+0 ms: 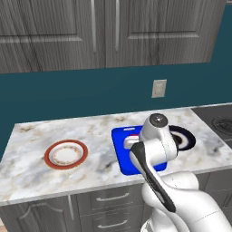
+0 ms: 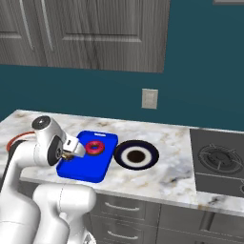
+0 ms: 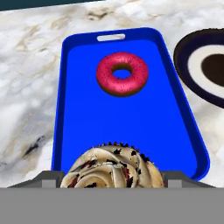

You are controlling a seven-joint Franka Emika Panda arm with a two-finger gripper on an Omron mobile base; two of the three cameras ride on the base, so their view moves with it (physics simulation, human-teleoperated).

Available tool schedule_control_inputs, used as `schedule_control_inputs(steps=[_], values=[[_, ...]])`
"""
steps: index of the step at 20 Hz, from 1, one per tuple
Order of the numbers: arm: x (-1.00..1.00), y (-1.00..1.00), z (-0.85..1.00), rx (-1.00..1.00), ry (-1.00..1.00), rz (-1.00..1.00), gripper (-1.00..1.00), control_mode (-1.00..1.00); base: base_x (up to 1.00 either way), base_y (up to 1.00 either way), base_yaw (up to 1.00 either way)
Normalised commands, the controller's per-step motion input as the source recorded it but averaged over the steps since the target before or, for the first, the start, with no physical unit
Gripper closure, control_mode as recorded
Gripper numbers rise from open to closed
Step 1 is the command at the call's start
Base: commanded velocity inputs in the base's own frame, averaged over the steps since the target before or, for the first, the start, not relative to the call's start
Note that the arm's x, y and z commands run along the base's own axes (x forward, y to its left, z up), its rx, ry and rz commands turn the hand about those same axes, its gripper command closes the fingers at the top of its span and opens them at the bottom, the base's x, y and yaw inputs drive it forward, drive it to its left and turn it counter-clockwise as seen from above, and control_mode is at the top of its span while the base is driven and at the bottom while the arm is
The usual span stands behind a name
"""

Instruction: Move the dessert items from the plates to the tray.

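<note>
Fingers [image 3: 109, 186] are clasping the cupcake [image 3: 109, 168] between them, one dark tip showing on each side of its swirled pale top in the hand view, and they are carrying it over the near end of the blue tray [image 3: 74, 109]. From the right base view the cupcake [image 2: 67, 155] is peeking out under the hand at the tray's [image 2: 97, 167] left edge, so it is sitting close to the rim rather than over the middle.

Further along the tray, toward the handle slot, the pink-red donut [image 3: 122, 73] is already lying flat on the blue floor. Just beside the tray on the marble surface [image 1: 31, 172] the navy plate [image 2: 151, 156] is sitting bare, and well off to the other side the white plate with the red-brown rim [image 1: 65, 154] is bare too.

Judging by this, only the release of the cupcake is remaining. The risk is in where it is being let go: so near the edge, it could be landing on the raised rim, tipping onto its frosting or rolling out onto the surface. Dropping it from a height could be toppling it as well, since it is tall and narrow at the base
</note>
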Motion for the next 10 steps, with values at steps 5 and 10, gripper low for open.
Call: schedule_control_inputs(steps=[5,10], values=[[0.0,-0.01,-0.38,0.0,0.0,0.0,1.0,-1.0,0.0,0.0,0.0],[0.04,0.0,-0.26,0.0,0.0,0.0,1.0,-1.0,0.0,0.0,0.0]])
